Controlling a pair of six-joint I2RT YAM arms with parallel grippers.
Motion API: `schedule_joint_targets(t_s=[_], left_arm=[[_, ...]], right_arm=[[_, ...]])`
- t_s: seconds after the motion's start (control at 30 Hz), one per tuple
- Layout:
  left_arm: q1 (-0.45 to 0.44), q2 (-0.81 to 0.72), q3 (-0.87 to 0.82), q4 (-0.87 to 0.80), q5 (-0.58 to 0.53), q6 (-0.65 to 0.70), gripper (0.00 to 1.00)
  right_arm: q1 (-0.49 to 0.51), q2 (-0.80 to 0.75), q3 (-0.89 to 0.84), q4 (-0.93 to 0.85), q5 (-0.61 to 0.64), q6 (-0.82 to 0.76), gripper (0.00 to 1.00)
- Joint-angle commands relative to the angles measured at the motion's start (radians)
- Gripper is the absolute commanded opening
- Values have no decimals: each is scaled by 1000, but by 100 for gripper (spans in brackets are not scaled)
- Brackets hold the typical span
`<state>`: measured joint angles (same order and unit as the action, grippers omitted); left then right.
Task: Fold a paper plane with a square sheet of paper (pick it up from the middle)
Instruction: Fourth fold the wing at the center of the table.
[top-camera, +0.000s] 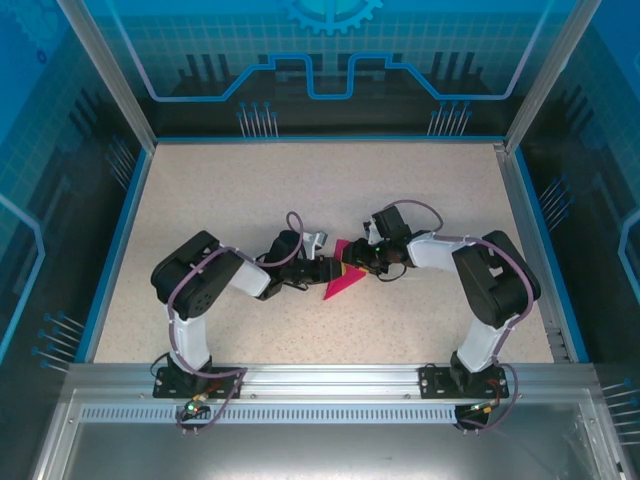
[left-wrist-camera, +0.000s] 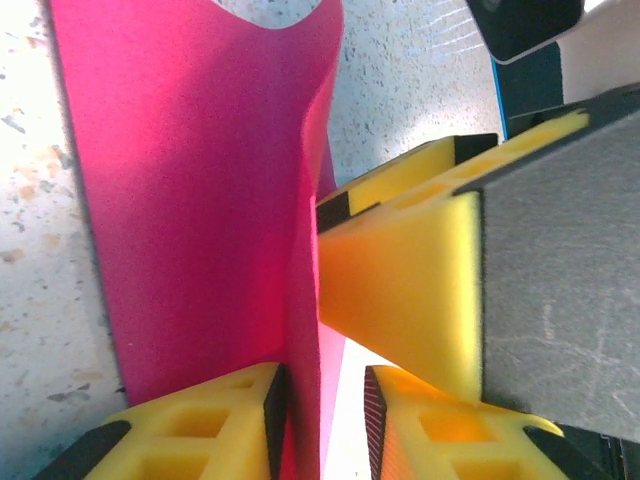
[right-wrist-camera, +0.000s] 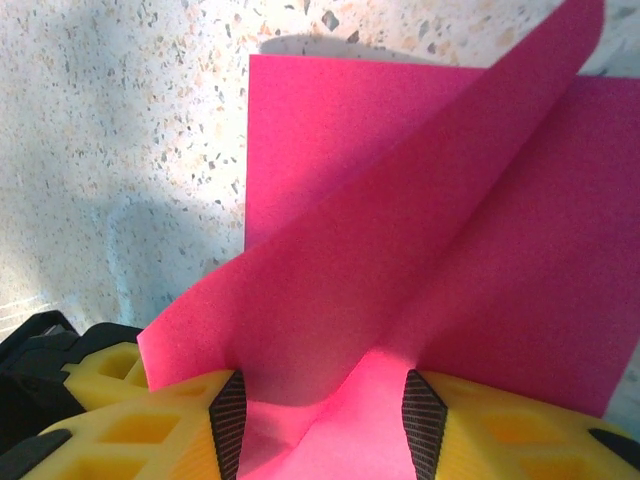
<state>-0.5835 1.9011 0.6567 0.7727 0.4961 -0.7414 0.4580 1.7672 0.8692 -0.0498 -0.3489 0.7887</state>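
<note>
Right end effector (right-wrist-camera: 325, 420), bottom of frame: jaws spread, astride the square sheet of paper (right-wrist-camera: 450, 250), flap lifting toward upper right. Left end effector (left-wrist-camera: 320, 420): jaws parted around the sheet's standing fold. Sheet lies mid-desk (right-wrist-camera: 120, 120), between both arms.

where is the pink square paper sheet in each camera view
top external: magenta-pink square paper sheet near picture centre.
left wrist: it covers the left half.
right wrist: centre and right, one flap lifted.
shared landmark: speckled beige tabletop.
</note>
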Motion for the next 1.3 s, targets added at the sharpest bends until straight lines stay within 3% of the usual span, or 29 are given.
schedule_joint_targets(t_s=[0.0,0.3,0.6,0.93,1.1,1.27], left_arm=[[13,-41,-10,-88,14,23,36],[36,-210,-66,-258,-63,82,42],[-24,-302,-46,-355,-198,108,37],[-49,-257,-34,-262,-127,65,26],[-53,-206,1,-267,-75,71,25],[-52,-198,32,-335,-94,100,24]], right_arm=[[-11,52,-8,-137,80,4,49],[-7,69,4,-165,106,9,49],[4,79,39,-211,146,17,49],[24,111,95,-299,186,23,47],[32,126,121,-325,192,29,49],[42,139,142,-357,209,31,53]])
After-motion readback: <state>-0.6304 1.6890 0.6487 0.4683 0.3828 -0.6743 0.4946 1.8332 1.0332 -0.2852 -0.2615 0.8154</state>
